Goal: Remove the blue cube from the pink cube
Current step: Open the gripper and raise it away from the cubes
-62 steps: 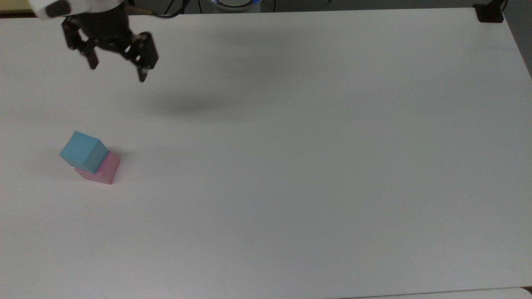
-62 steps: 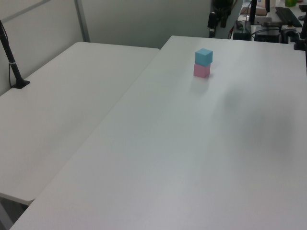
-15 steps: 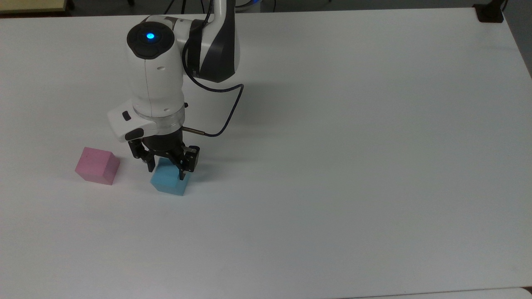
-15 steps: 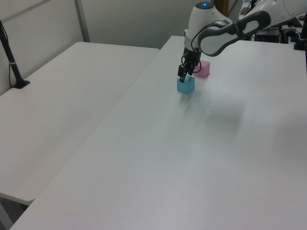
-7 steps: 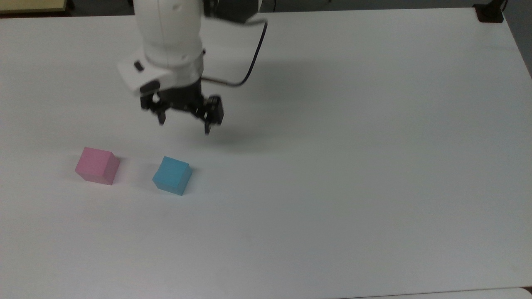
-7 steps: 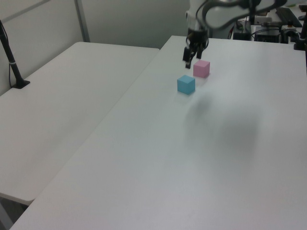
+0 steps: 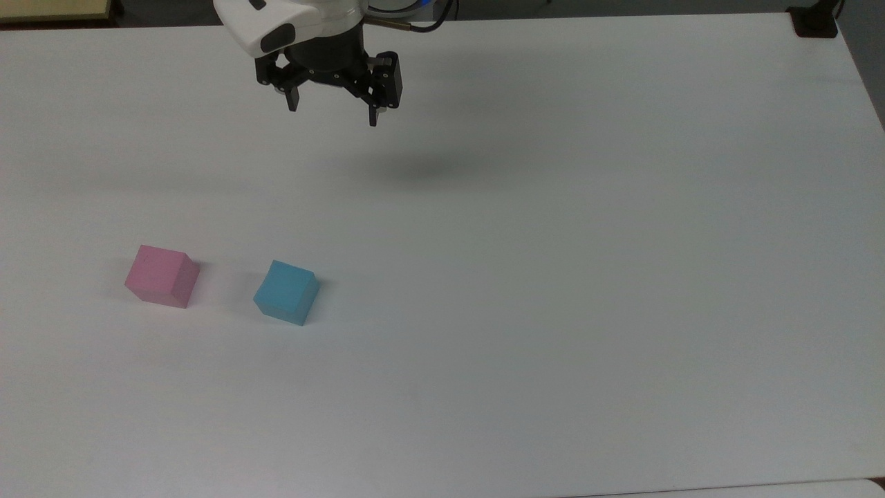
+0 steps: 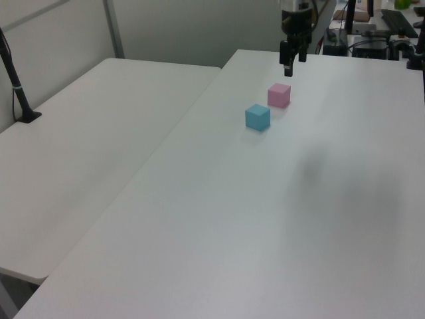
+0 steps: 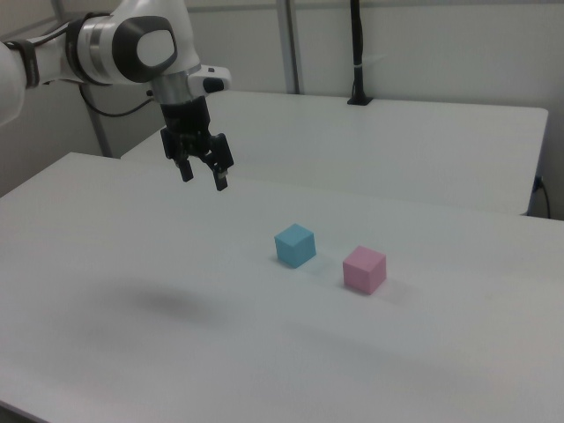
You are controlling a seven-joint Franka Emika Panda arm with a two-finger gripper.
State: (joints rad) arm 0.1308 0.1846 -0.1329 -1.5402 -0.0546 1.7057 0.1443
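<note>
The blue cube [image 7: 286, 292] [image 8: 257, 117] [image 9: 294, 245] rests on the white table, apart from the pink cube [image 7: 162, 276] [image 8: 279, 95] [image 9: 364, 269], which also sits on the table. In the top view the pink cube lies to the left of the blue one with a clear gap between them. My gripper [image 7: 332, 116] [image 8: 291, 63] [image 9: 204, 174] hangs open and empty, high above the table and well away from both cubes, near the top edge of the top view.
The white table [image 7: 553, 277] stretches wide to the top view's right. A second white table [image 8: 86, 146] adjoins it in the left view. A black post [image 8: 16, 86] stands on that second table. A dark clamp [image 7: 812, 21] sits at the top view's far right corner.
The blue cube was set down beside the pink cube and released. Since then my open gripper has risen and drawn back toward the top view's top edge.
</note>
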